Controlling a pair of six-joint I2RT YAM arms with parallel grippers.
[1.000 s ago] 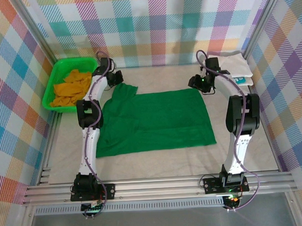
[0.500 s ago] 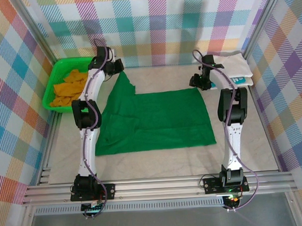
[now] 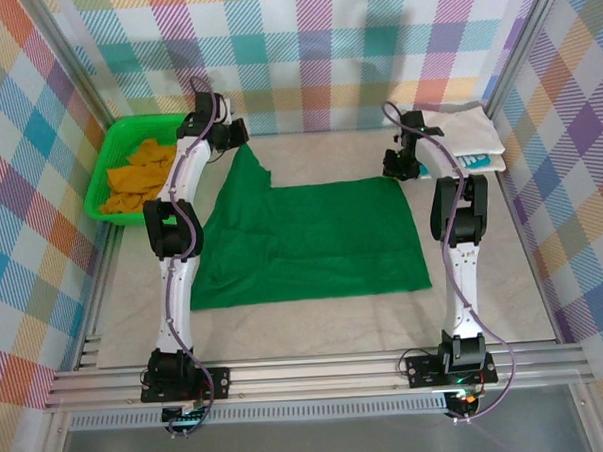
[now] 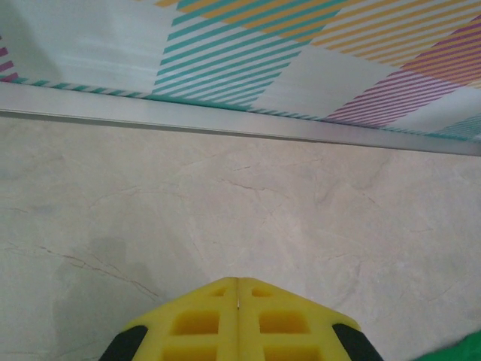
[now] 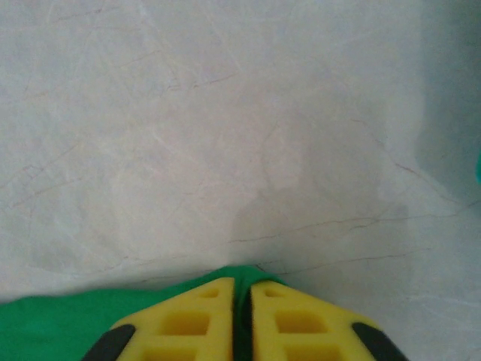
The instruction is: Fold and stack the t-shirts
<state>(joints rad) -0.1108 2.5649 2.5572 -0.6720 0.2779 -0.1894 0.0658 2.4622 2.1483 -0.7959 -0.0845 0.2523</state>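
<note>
At the far left of the table (image 3: pixel 318 155), a bright green basket (image 3: pixel 142 120) holds the crumpled orange shirt (image 3: pixel 139 173). Just right of it, the left gripper (image 3: pixel 235 135) reaches toward the back wall. The left wrist view shows its yellow fingers pressed together (image 4: pixel 237 282), with a sliver of green cloth (image 4: pixel 460 350) at the lower right. From above, the shirt's far left corner runs up in a point to this gripper, so the gripper is closed on it.

Across the middle lies the dark green shirt (image 3: pixel 312 241), plain and mostly flat. Its near edge is straight, its left side slants up to the pulled point, and light creases cross the left half.

At the shirt's far right corner sits the right gripper (image 3: pixel 397 168). The right wrist view shows its fingers closing to a thin slit (image 5: pixel 242 284), with the green cloth (image 5: pixel 60 331) rising into that slit, not yet pinched.

Behind it, in the far right corner, the folded white shirt (image 3: pixel 462 129) rests on the teal shirt (image 3: pixel 482 162).

A second ago the left corner was already at the left gripper, but lower; the left gripper has since lifted it. The right gripper has moved onto its corner and is closing on it.
</note>
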